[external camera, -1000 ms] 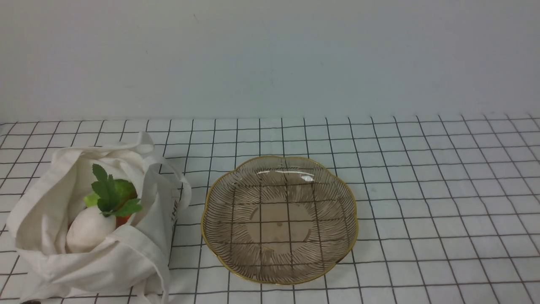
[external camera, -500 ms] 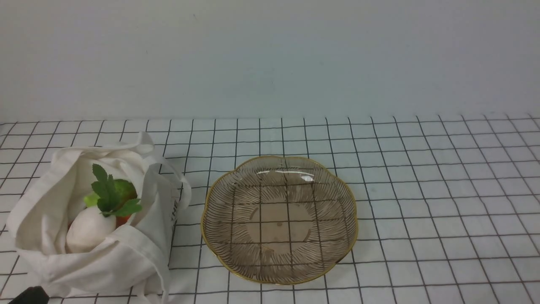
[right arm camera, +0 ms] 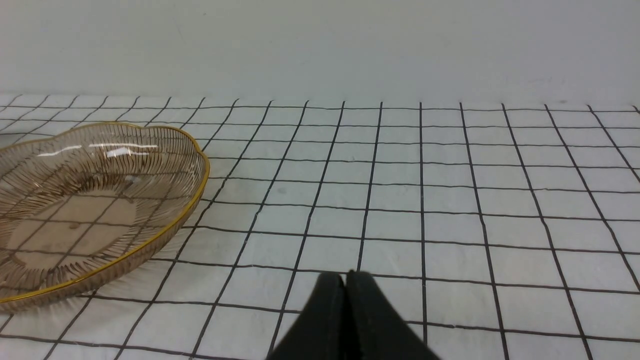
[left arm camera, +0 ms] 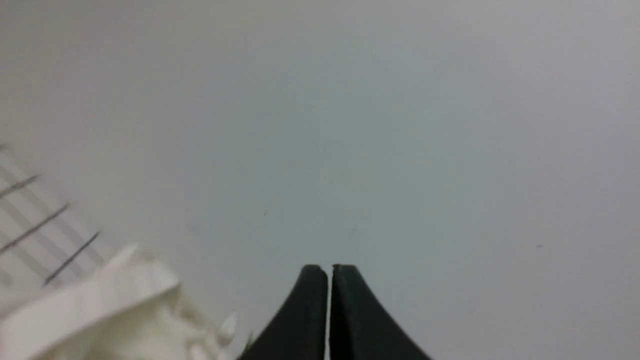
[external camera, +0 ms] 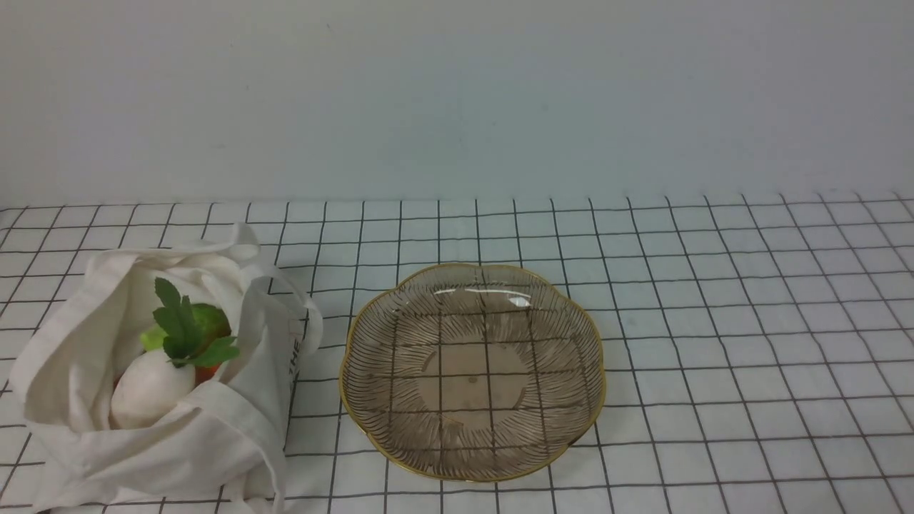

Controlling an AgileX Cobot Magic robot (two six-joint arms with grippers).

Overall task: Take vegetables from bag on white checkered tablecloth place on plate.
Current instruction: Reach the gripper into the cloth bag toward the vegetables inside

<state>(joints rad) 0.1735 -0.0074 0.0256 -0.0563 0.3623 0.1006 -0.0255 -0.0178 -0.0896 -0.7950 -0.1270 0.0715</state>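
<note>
White cloth ruled with thin black lines into small squares, the tablecloth covers the table up to a plain pale grey wall at the back. On the robot's left side of the table sits the soft off-white cloth tote bag, slumped with its mouth gaping upward, its fabric handles flopped over the near edge and the side that faces the plate, and small dark lettering on that same side. Just beside it, near the middle of the table, lies the translucent smoky-brown glass plate with a scalloped gold rim and fine radial ribbing; the grid of the cloth shows through its glass.

All the toy vegetables are inside the bag. A pale roundish vegetable lies nearest the camera, a sprig of dark green leaves stands above it, a green vegetable sits behind the leaves, and a sliver of an orange vegetable peeks out beneath them.

Neither arm shows in the front view. In its wrist view the black left hand is closed, fingers pressed together on nothing, aimed at the wall with the bag's fabric beside it. The black right hand is likewise closed and holds nothing, low over bare cloth to the plate's right.
</note>
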